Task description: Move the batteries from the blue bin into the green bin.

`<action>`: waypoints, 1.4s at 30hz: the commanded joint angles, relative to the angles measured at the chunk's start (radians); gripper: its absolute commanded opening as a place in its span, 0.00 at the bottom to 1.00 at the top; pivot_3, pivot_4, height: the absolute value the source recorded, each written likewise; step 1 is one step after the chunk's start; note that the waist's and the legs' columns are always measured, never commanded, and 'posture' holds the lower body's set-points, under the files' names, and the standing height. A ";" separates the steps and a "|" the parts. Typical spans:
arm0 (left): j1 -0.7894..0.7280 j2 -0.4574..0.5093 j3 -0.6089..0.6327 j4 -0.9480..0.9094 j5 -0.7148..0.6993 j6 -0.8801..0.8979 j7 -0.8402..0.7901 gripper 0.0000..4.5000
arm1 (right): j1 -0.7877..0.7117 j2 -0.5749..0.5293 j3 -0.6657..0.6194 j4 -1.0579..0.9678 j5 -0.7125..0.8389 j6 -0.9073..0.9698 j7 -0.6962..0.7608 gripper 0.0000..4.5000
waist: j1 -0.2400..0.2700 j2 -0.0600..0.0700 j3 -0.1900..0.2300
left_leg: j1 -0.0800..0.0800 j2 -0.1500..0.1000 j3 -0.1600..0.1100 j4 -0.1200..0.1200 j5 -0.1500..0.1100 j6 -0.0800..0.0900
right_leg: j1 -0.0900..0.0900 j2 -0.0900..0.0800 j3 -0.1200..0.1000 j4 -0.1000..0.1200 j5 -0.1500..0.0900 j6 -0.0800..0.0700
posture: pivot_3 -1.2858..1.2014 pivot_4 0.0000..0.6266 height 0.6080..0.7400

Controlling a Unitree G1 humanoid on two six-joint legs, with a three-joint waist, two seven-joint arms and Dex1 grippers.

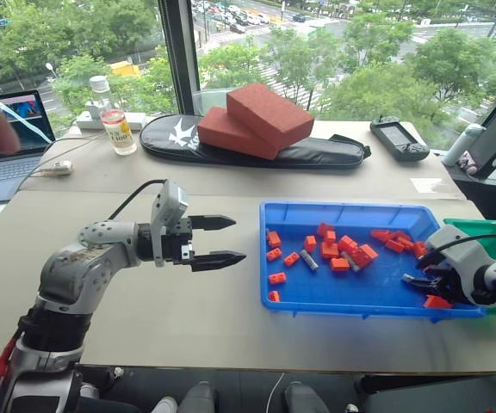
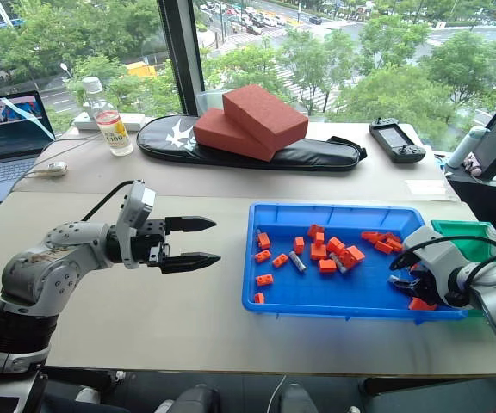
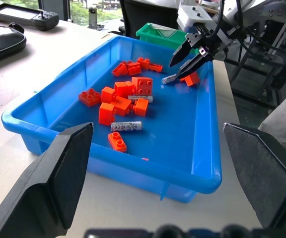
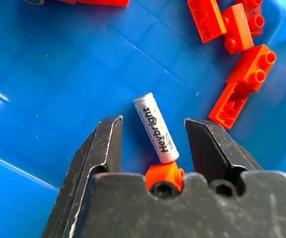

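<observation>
One battery (image 4: 156, 128) lies on the floor of the blue bin (image 1: 351, 301) between the parted fingers of the right gripper (image 4: 154, 141), seemingly lined up for a grasp, while the open left gripper (image 1: 218, 240) waits above the counter (image 1: 188, 318), apart from the green bin (image 1: 489, 232).

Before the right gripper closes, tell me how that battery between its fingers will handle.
The battery is a smooth round cylinder lying on the slick floor of the blue bin, so it will likely roll if nudged off-centre. Its glossy label suggests it may slip between the open right gripper fingers. One end leans on an orange brick, so it may pivot when squeezed.
</observation>
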 commanded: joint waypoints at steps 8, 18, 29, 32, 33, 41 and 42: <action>0.032 0.015 0.041 -0.080 -0.028 0.014 0.035 1.00 | -0.093 0.025 0.098 0.203 -0.103 -0.108 0.044 0.53 | 0.000 0.000 0.000 | 0.000 0.000 0.000 0.000 0.000 0.000 | 0.000 0.000 0.000 0.000 0.000 0.000 | 0.52 0.24 1.00; 0.041 0.017 0.048 -0.094 -0.036 0.020 0.055 1.00 | -0.122 0.062 0.128 0.246 -0.125 -0.122 0.085 0.42 | 0.001 0.000 0.000 | 0.000 0.000 0.000 0.000 0.000 0.000 | 0.001 0.000 0.000 0.000 0.000 0.000 | 0.52 0.24 1.00; 0.040 0.018 0.045 -0.089 -0.037 0.013 0.056 1.00 | -0.124 0.094 0.094 0.236 -0.129 -0.110 0.085 0.06 | 0.003 -0.001 0.000 | 0.001 0.000 0.000 0.000 0.000 0.000 | 0.001 0.000 0.000 0.000 0.000 0.000 | 0.52 0.24 1.00; 0.037 0.018 0.042 -0.086 -0.035 0.010 0.053 1.00 | -0.136 0.096 0.051 0.200 -0.124 -0.107 0.066 0.06 | 0.003 -0.001 0.000 | 0.001 0.000 0.000 0.000 0.000 0.000 | 0.001 0.000 0.000 0.000 0.000 0.000 | 0.52 0.24 1.00; 0.036 0.017 0.041 -0.085 -0.034 0.009 0.052 1.00 | -0.149 0.099 0.025 0.176 -0.113 -0.098 0.057 0.06 | 0.003 -0.001 0.000 | 0.001 0.000 0.000 0.000 0.000 0.000 | 0.001 0.000 0.000 0.000 0.000 0.000 | 0.52 0.24 1.00; 0.034 0.020 0.039 -0.080 -0.034 0.009 0.043 1.00 | -0.297 0.193 -0.267 0.042 -0.038 0.079 -0.122 0.06 | -0.001 0.000 0.001 | 0.001 0.000 0.000 0.000 0.000 0.000 | 0.000 0.000 0.000 0.002 0.000 0.000 | 0.52 0.24 1.00; 0.034 0.020 0.038 -0.080 -0.033 0.009 0.041 1.00 | -0.320 0.210 -0.310 0.036 -0.037 0.106 -0.158 0.06 | 0.001 0.000 0.001 | 0.001 0.000 0.000 0.000 0.000 0.000 | 0.000 0.000 0.000 0.001 0.000 0.000 | 0.52 0.24 1.00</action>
